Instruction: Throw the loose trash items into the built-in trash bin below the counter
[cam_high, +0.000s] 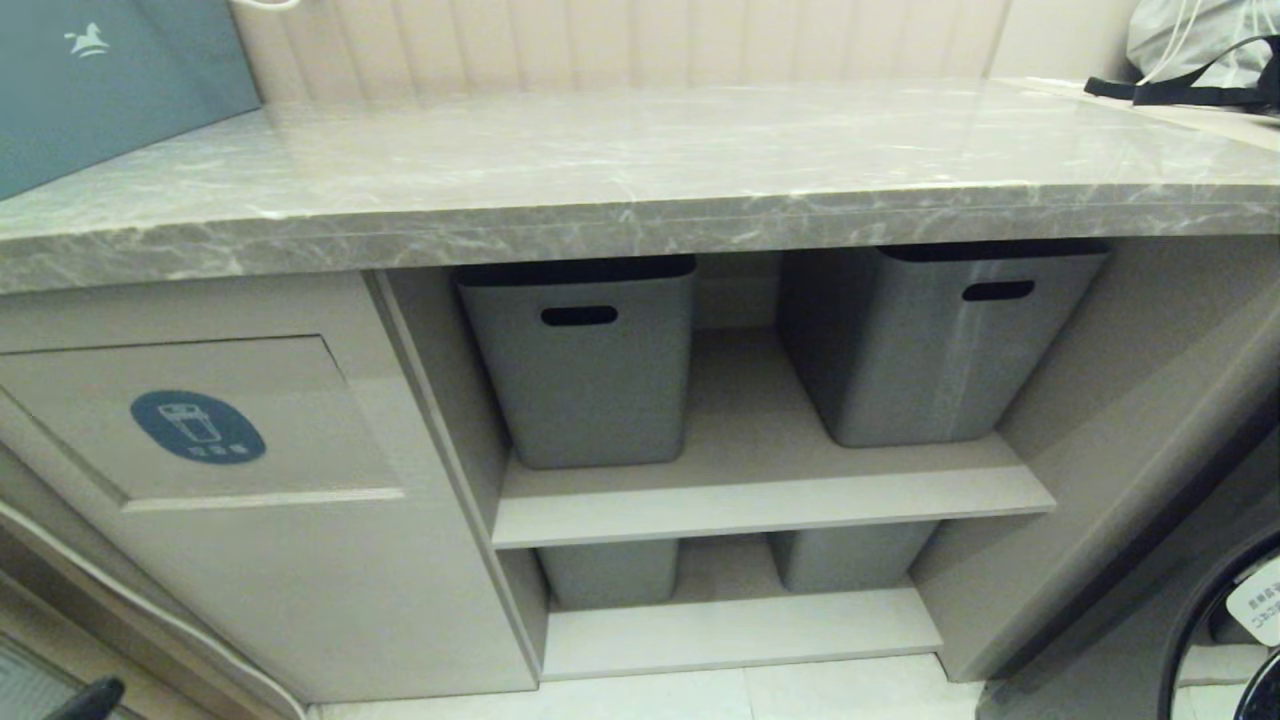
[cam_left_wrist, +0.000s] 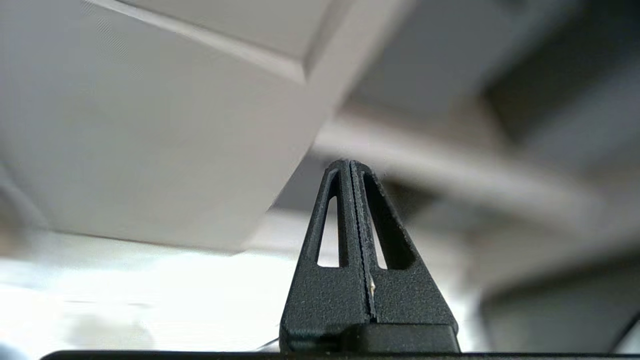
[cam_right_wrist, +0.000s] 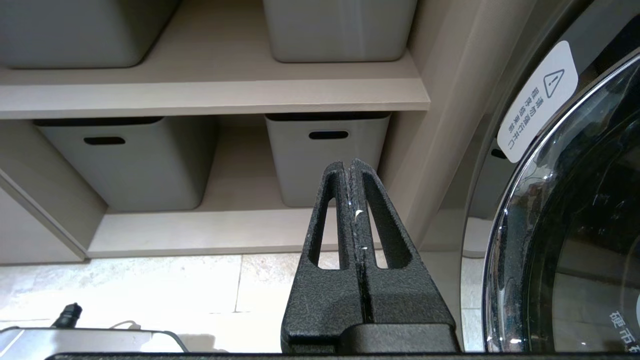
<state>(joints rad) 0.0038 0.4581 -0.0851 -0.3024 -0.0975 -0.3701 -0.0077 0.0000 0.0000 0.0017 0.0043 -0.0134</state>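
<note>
With my left gripper (cam_left_wrist: 351, 167) pressed together, empty, below the counter (cam_high: 640, 225), I should confirm no wrappers remain.

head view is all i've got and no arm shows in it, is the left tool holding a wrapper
Observer: No. In its wrist view the left tool is shut with nothing between the fingers.
Operator: where is it pointing
Observer: At a beige cabinet panel, blurred; I cannot tell whether that is the bin.
Operator: and the right tool
Observer: The right tool is shut too and empty, low down facing the lower shelf with its two grey bins.
Operator: any wrappers near it
Observer: None in either wrist view; the floor there shows only a cable and a grey device.
</note>
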